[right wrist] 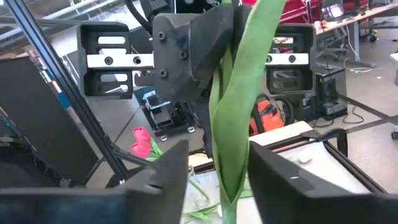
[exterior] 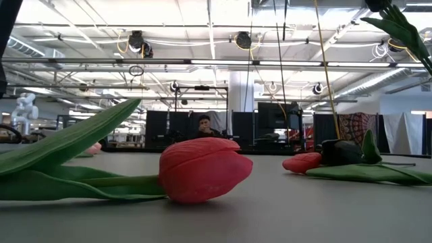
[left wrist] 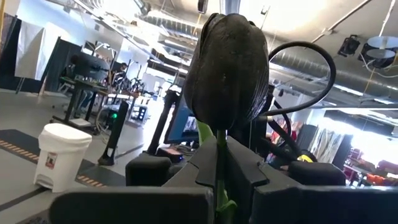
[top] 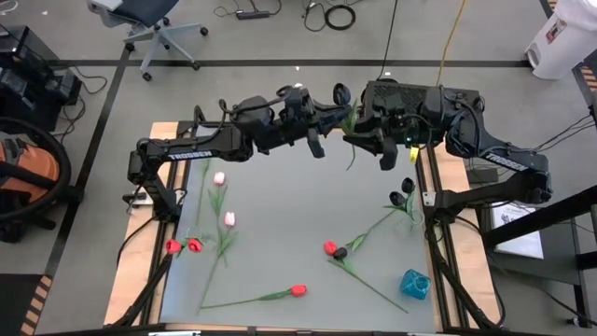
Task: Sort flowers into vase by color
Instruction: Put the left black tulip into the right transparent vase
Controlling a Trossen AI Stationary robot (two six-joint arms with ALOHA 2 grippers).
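While the left gripper [top: 347,114] pinches the black tulip [left wrist: 227,68] above the table's [top: 280,243] far edge, the right gripper [right wrist: 217,177] brackets its stem, not clamped.

Both grippers meet above the table's [top: 280,243] far edge, the left gripper [top: 317,117] left of the right gripper [top: 368,131], a tulip [top: 351,140] between them. Other tulips [top: 224,219] lie scattered on the table; a vase [top: 415,284] lies near its right corner.
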